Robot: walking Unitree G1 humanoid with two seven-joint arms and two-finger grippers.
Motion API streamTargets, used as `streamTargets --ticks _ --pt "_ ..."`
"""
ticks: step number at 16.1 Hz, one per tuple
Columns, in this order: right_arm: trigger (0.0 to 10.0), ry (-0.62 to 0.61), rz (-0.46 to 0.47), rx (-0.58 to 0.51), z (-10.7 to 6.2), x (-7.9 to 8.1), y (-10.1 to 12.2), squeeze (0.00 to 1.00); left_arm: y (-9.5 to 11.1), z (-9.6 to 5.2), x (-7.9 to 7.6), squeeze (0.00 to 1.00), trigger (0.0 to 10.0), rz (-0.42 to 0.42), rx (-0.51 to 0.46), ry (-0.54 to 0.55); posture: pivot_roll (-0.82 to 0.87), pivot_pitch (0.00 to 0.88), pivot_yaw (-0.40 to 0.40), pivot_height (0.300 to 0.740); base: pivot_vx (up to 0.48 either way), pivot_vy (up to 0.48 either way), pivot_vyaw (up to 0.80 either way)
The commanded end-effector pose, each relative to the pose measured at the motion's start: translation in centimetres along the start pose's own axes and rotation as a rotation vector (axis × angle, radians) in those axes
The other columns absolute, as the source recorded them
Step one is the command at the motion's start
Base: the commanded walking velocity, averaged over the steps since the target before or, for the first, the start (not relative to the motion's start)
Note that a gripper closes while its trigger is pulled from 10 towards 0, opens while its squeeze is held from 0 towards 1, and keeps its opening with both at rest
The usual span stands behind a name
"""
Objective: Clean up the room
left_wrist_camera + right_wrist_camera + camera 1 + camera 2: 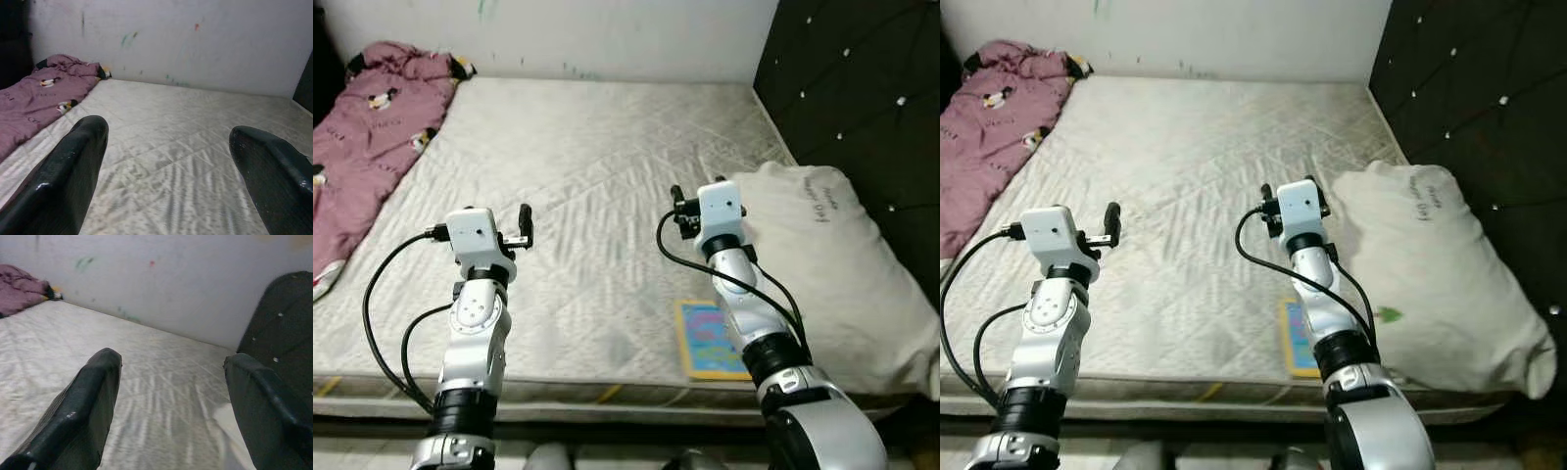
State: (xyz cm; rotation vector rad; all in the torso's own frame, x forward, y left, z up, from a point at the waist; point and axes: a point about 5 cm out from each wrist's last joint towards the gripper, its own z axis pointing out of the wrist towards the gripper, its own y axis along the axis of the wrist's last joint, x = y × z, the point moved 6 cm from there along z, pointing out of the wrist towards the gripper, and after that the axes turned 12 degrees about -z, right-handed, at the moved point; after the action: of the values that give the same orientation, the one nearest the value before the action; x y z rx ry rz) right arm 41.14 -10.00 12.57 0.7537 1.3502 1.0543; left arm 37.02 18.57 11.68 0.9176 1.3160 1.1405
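Head views: we are standing at the mattress (607, 157) near edge, arms raised, a book (710, 340) lying at that edge beside the pillow (822, 255); pink blanket (367, 137) bunched at the far left corner.
Left wrist: left gripper (168, 161) gaping wide, empty.
Right wrist: right gripper (168, 396) likewise, probably readying a pickup.

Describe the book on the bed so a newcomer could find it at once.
Start at the bare mattress, then its near edge. The book lies flat there, left of the white pillow, partly under the right arm. It is the bed's one thin, yellow-bordered item.
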Motion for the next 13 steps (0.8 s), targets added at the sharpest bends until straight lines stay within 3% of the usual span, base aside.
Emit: streamTargets --ticks 1,2,5,10,13 --pt "10.0 0.010 0.005 -0.051 0.4 0.6 1.7 0.00 0.7 -0.1 0.6 0.00 10.0 0.001 -0.017 0.017 0.08 0.000 -0.013 0.740 0.000 0.480 0.00" --pt "10.0 -0.020 -0.029 -0.041 0.4 0.0 1.4 0.00 0.7 -0.1 0.2 0.00 10.0 0.009 -0.018 -0.002 0.08 0.000 -0.014 0.740 0.000 0.480 0.00" --pt "10.0 0.020 0.069 0.015 0.1 0.2 0.3 0.00 0.4 -0.3 -0.6 0.00 10.0 -0.003 0.000 -0.012 0.07 0.000 -0.018 0.740 0.000 0.306 0.00" --pt "10.0 0.050 0.106 0.026 -0.9 0.8 -0.3 0.00 -0.6 -1.4 0.0 0.00 10.0 -0.043 0.037 -0.003 0.07 0.000 -0.025 0.740 0.000 0.000 0.00" --pt "10.0 0.059 0.114 0.040 -0.9 0.9 -0.5 0.00 -0.5 -1.3 -0.3 0.00 10.0 -0.044 0.034 -0.011 0.06 0.000 -0.021 0.740 0.000 0.480 -0.48"
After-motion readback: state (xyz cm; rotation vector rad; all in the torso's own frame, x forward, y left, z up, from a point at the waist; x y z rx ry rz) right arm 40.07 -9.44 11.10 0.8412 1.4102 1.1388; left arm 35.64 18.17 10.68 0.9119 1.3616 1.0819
